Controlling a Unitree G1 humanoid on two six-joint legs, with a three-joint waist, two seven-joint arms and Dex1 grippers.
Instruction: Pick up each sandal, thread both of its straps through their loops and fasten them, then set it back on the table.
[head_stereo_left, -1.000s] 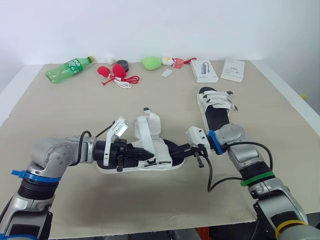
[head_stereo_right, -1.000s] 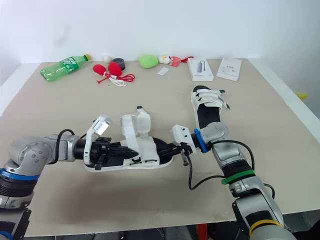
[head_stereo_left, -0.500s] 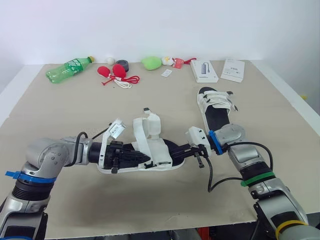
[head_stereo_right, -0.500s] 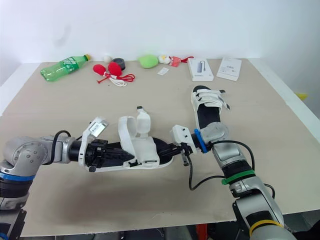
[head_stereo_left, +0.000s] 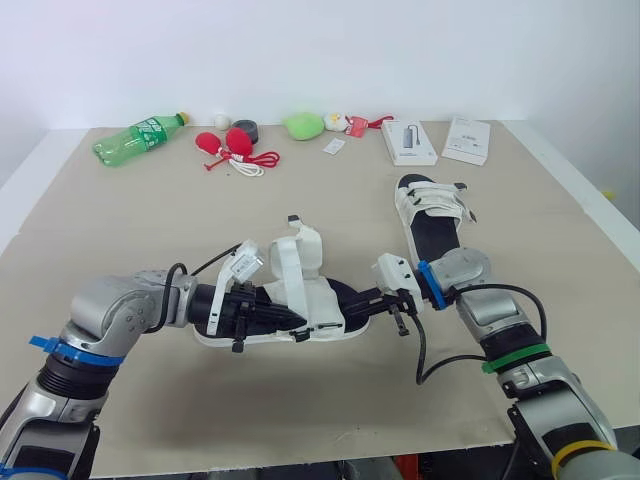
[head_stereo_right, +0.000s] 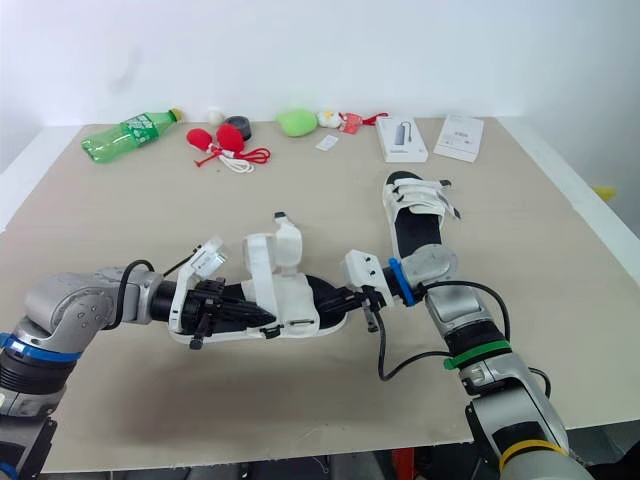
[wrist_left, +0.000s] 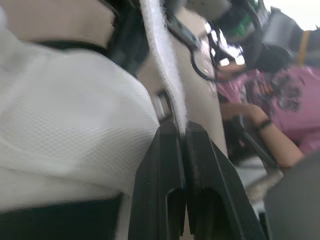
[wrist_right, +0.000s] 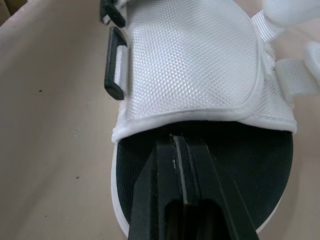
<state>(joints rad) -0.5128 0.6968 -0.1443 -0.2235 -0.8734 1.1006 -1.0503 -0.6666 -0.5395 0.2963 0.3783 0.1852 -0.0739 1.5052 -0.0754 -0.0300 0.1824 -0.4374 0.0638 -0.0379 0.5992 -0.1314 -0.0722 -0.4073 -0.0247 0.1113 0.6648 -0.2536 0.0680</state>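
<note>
Left gripper (head_stereo_left: 292, 320) is clamped on a white fabric strap (wrist_left: 165, 75) of the white sandal with a black footbed (head_stereo_left: 325, 300). This sandal lies in the front half of the beige table (head_stereo_left: 150, 220), its long axis running left to right between both arms. Right gripper (head_stereo_left: 373, 298), fingers together, sits on the footbed at the opposite end. The black plastic loops (wrist_right: 115, 70) lie just beyond the left fingertips, so that arm seems nearer for threading.

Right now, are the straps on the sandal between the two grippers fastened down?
No, the straps on that sandal stand up loose above its upper.
</note>
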